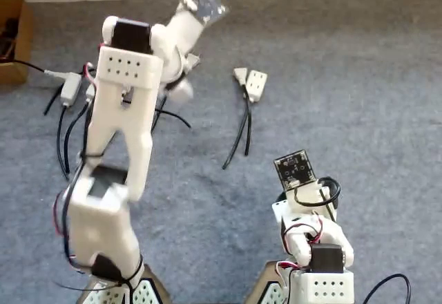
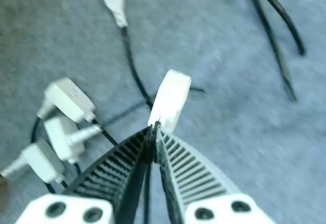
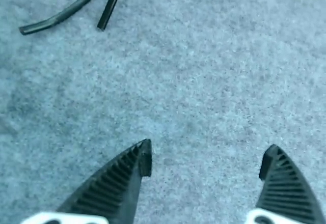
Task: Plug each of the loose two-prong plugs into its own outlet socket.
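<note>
Carpet [image 3: 204, 71] lies grey and bare under my right pincer [image 3: 208, 160], whose jaws stand wide apart with nothing between them. Two black cord ends [image 3: 61, 16] trail at the far side of that patch, well apart from my tips, so the ground there is open. My left pincer [image 2: 154, 128] is closed, tips meeting right at the near end of a white block [image 2: 170, 99]; whether they nip it I cannot tell. Just beside it crowd three more white blocks [image 2: 69, 99] with their cords, so that side is tight. A loose two-prong plug [image 2: 114, 2] lies farther off on its black cord, prongs pointing away from me. From above, a white plug and a white outlet lie side by side mid-carpet, and a cardboard box [image 1: 14, 38] sits at the far left edge
</note>
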Tool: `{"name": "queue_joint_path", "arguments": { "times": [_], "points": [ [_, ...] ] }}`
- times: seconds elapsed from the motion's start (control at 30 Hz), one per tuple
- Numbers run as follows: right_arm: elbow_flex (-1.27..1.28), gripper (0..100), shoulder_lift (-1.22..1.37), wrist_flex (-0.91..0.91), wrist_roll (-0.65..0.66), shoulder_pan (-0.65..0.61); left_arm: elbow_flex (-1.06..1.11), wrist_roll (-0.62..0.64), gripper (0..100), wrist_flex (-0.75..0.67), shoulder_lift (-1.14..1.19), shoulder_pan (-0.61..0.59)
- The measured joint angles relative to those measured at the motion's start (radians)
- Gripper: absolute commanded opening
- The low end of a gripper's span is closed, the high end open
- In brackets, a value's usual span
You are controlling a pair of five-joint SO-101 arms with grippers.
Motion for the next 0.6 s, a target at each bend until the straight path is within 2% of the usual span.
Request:
{"name": "queue_joint_path", "arguments": {
  "times": [0.17,0.33,0.47,0.6],
  "points": [
    [0.000,33.2,0.000,0.000,0.000,0.000,0.512,0.023,0,-0.009,-0.443,0.152],
    [0.000,33.2,0.000,0.000,0.000,0.000,0.855,0.120,0,-0.021,-0.769,0.190],
    [0.000,33.2,0.000,0.000,0.000,0.002,1.040,0.160,1,-0.083,-0.881,0.149],
    [0.000,33.2,0.000,0.000,0.000,0.002,1.244,0.103,9,-0.301,-0.879,-0.005]
  ]
}}
